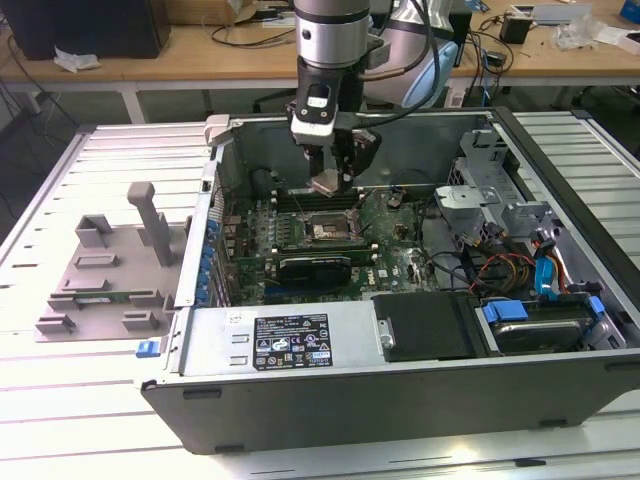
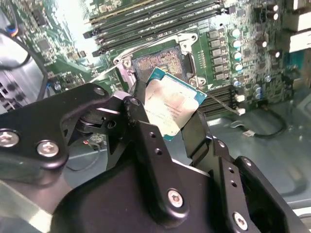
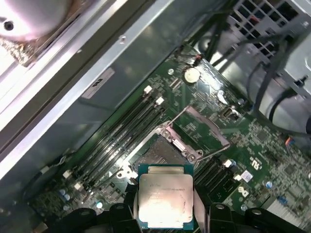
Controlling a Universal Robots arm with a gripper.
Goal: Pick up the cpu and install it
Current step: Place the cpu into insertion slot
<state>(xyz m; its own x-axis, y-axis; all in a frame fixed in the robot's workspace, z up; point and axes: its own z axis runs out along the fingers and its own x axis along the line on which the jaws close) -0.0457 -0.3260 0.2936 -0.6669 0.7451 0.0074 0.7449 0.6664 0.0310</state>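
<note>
Silver-grey arm (image 1: 330,35), black claw (image 2: 167,114), silver screw heads (image 2: 175,197).

i count 1 cpu (image 3: 165,196), 1 gripper (image 2: 167,116), 1 open pc case (image 1: 400,400), 1 mobo (image 3: 262,141) w/ 1 bare socket (image 3: 163,150) + 1 coin battery (image 3: 191,74), 1 grey tray (image 1: 100,280).

A lab: opened computer case (image 1: 400,400) on slatted table (image 1: 60,420), cluttered workbench (image 1: 200,55) behind.
</note>
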